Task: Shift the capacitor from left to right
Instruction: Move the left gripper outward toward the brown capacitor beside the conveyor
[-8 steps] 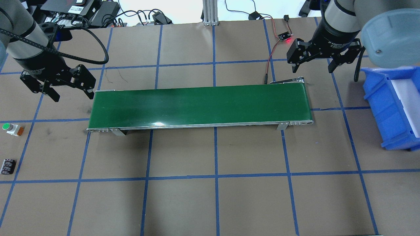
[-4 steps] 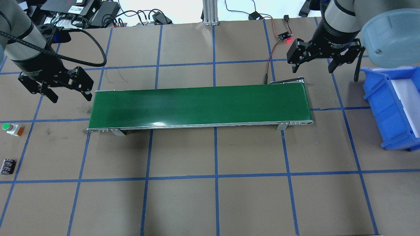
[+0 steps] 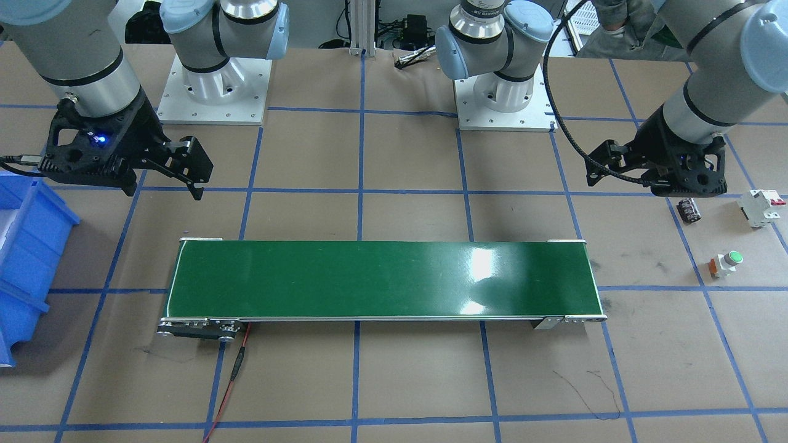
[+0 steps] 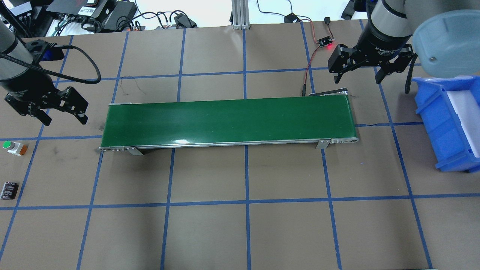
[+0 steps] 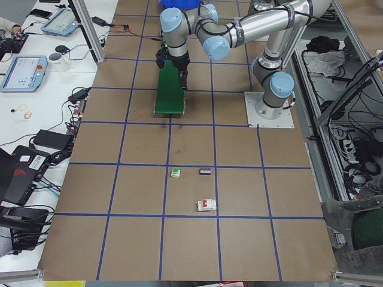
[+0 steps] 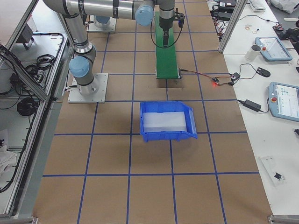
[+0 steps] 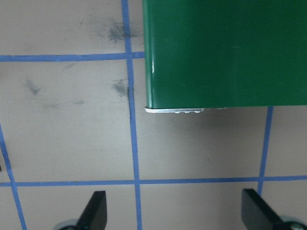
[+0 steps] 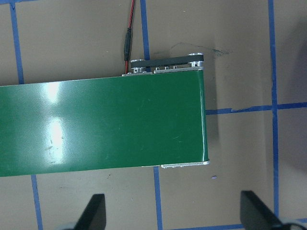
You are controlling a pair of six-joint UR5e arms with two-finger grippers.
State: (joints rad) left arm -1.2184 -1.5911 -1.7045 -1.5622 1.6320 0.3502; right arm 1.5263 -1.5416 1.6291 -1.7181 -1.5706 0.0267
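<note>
The capacitor [image 4: 9, 190], a small black cylinder, lies on its side on the brown table at the far left edge; it also shows in the front view [image 3: 688, 210] and the left side view [image 5: 205, 172]. My left gripper [image 4: 64, 120] is open and empty, hovering left of the conveyor's left end, farther from the robot than the capacitor. In the left wrist view, the left gripper [image 7: 175, 213] has bare table between its fingers. My right gripper [image 4: 357, 79] is open and empty above the belt's right end [image 8: 192, 120].
A green conveyor belt [image 4: 228, 120] spans the table's middle. A white push button with a green cap [image 4: 11, 147] lies near the capacitor. A white circuit breaker [image 3: 762, 207] lies beside them. A blue bin [image 4: 450, 123] stands at the right. A red-lit sensor board [image 4: 325, 42] sits behind the belt.
My left gripper has moved left and toward the robot, away from the belt's left end, still open. The right arm has not moved.
</note>
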